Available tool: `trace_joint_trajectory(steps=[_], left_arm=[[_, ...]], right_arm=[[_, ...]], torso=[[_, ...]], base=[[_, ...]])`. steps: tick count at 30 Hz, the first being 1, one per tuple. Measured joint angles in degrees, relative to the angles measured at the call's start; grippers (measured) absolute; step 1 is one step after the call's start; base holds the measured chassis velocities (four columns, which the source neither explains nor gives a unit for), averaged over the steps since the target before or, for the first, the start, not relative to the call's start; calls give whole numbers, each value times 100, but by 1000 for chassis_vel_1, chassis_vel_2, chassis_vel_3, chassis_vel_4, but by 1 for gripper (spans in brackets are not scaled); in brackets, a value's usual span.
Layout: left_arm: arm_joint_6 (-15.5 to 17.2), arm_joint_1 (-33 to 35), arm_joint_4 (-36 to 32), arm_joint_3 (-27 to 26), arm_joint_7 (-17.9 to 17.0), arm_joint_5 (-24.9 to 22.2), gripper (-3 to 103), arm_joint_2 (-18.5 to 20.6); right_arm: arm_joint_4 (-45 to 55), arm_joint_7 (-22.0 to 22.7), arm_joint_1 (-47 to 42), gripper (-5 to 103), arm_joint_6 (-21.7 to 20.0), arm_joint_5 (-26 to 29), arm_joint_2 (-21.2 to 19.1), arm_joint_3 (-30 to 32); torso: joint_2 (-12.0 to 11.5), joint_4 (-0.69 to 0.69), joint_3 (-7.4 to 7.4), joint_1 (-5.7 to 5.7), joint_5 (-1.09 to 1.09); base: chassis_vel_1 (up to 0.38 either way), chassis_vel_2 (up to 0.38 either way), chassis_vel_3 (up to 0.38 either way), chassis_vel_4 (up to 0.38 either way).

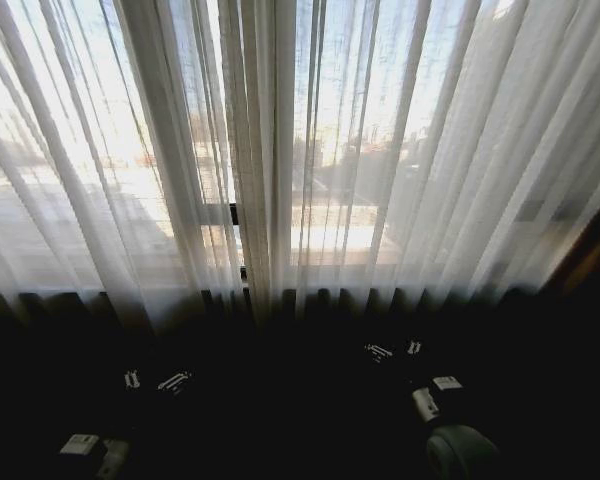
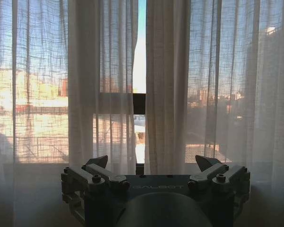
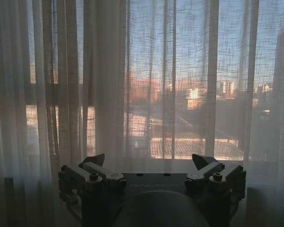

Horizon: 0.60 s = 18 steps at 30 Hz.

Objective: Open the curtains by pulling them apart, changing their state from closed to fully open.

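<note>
Curtains [image 1: 380, 150]: two sheer off-white pleated panels covering the whole window, hanging to the dark band at the sill. The panels meet near the middle of the window in a bunch of dense pleats. In the left wrist view a narrow vertical slit [image 2: 139, 71] stands open between the two inner edges, with daylight and a dark window frame bar [image 2: 139, 103] showing through it. Buildings outside are visible only as blurred shapes through the weave.

Left gripper [image 2: 155, 166]: low, in front of the curtains, facing the slit between the panels. Jaws spread wide, nothing between them. Not touching the fabric; the cloth hangs beyond the fingertips [image 2: 98, 161].

Right gripper [image 3: 151, 163]: also low, facing the robot's right-hand panel, with that panel's thick inner pleats off to one side. Jaws spread wide, empty, fabric apart from the fingertips [image 3: 95, 159].

Writing: "GALBOT" reads on the left gripper body [image 2: 156, 187]. The matching mark on the right gripper is too dim to read.

Head view: both arms sit in deep shadow below the sill, left [image 1: 150, 382] and right [image 1: 395, 351]. Only pale labels and small markings stand out there, and none can be read.
</note>
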Motion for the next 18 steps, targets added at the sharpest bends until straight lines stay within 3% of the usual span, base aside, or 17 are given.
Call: trace_joint_trajectory(steps=[8, 18], left_arm=[[-18, 20, -11, 21, 3, 67, 100, 1], [-23, 4, -16, 93, 10, 108, 100, -9]], right_arm=[[-4, 15, -34, 100, 29, 10, -9, 14], [1, 31, -78, 100, 49, 16, 0, 23]], torso=[[0, 0, 0, 0, 0], [0, -1, 0, 2, 0]], base=[[-53, 151, 51, -129], [-146, 327, 134, -329]])
